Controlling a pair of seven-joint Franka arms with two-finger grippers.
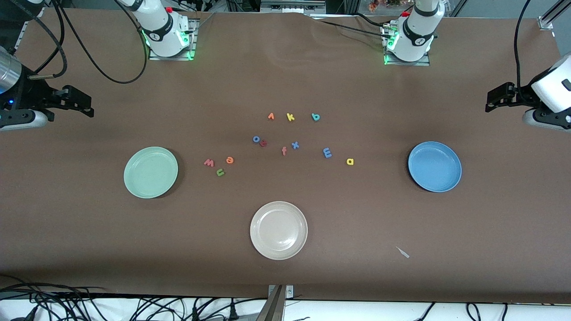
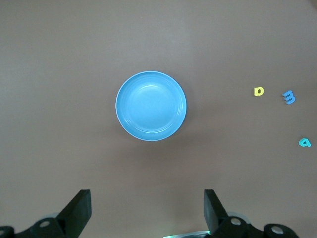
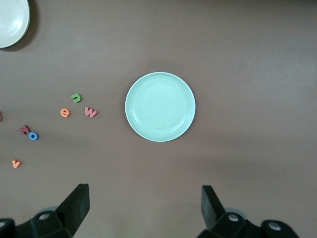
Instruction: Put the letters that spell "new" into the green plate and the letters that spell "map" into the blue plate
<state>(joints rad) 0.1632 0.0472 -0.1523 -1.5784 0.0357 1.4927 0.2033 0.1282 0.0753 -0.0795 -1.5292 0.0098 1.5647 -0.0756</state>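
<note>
Both arms are waiting at the table's ends, left gripper (image 2: 146, 213) and right gripper (image 3: 144, 210) spread empty, letters lying unsorted mid-table.

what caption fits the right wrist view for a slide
Open right gripper above the empty green plate, with the green n, orange e and red w beside it.

Brown cloth (image 1: 285, 80) covers the table — evenly lit; black cables (image 1: 67, 303) tangle along its white edge.
</note>
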